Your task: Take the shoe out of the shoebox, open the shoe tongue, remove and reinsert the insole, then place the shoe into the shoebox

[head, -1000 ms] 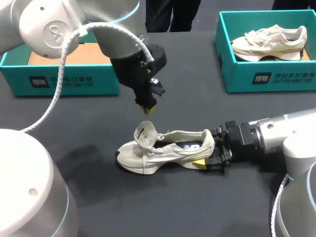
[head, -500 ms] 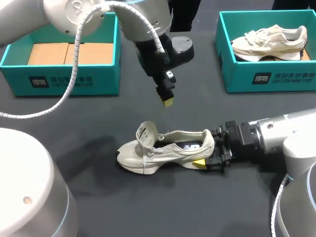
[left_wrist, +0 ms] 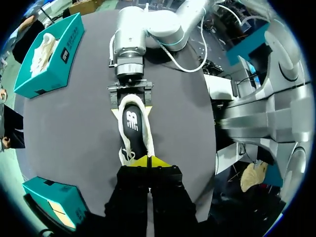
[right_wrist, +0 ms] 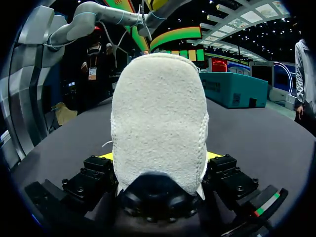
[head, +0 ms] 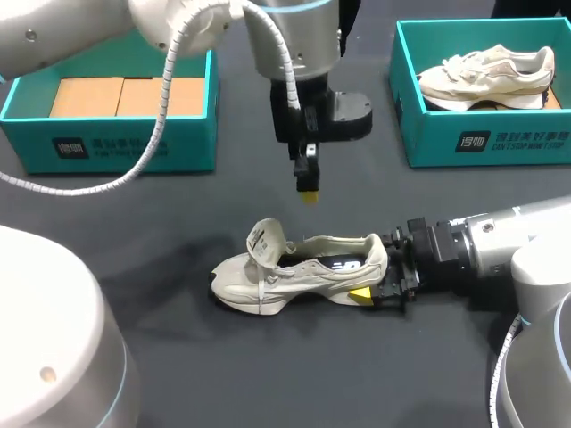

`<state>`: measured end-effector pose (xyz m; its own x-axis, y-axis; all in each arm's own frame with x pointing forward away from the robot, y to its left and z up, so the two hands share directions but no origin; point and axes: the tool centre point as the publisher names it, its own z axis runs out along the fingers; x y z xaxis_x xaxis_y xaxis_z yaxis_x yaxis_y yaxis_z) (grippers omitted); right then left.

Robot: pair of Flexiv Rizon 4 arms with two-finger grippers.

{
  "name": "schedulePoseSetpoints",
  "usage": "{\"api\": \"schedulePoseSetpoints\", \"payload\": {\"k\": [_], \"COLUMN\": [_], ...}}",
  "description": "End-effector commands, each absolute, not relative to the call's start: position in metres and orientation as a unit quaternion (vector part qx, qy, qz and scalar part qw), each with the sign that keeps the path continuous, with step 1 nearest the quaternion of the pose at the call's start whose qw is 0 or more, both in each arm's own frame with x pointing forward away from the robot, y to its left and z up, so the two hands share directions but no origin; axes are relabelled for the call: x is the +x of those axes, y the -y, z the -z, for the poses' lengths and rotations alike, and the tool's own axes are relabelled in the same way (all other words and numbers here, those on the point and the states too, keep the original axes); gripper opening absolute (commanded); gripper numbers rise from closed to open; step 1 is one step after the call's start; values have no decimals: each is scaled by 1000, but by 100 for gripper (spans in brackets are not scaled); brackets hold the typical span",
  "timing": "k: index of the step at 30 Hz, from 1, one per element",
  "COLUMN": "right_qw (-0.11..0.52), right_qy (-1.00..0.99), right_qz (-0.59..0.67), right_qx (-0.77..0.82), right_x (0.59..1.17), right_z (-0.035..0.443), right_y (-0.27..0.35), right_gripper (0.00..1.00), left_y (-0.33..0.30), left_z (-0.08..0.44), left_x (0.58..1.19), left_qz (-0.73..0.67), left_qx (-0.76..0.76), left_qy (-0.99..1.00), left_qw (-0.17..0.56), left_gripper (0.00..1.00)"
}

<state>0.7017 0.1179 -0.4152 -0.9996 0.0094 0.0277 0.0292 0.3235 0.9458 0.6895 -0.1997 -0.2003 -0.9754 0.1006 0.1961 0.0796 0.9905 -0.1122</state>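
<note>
My right pincer (head: 382,278) is clamped on the heel of the shoe (head: 294,267), which stands on its sole on the table (head: 268,374) with its tongue (head: 265,239) turned up. Above it hangs my left pincer (head: 309,193), tips pressed together and holding nothing. Farther off, the left shoebox (head: 134,147) holds what look like cardboard pieces (head: 125,96). The right shoebox (head: 482,138) holds a second shoe (head: 486,76).

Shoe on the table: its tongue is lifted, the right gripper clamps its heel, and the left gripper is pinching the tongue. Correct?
Not quite. The head view shows the left gripper hanging shut in the air above the shoe, clear of the lifted tongue and touching nothing. The rest is right: the right gripper clamps the heel.
</note>
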Motion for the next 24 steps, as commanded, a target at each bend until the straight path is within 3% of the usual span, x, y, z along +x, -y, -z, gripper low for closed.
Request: {"api": "schedulePoseSetpoints", "payload": {"k": [1, 8, 19, 24], "right_qw": [9, 9, 9, 9], "right_qy": [815, 815, 815, 815], "right_qz": [579, 579, 579, 579], "right_qx": [-12, -12, -12, -12], "right_x": [701, 701, 701, 701], "right_z": [416, 416, 416, 416], "right_y": [-119, -119, -119, -119], "right_gripper": [0, 0, 0, 0], "left_y": [210, 216, 216, 227], "left_z": [221, 251, 251, 284], "left_x": [686, 688, 688, 679], "left_qz": [-48, -59, -59, -50], "left_qx": [-45, -49, -49, -61], "left_qy": [993, 991, 991, 992], "left_qw": [97, 105, 105, 101], "left_gripper": [0, 0, 0, 0]}}
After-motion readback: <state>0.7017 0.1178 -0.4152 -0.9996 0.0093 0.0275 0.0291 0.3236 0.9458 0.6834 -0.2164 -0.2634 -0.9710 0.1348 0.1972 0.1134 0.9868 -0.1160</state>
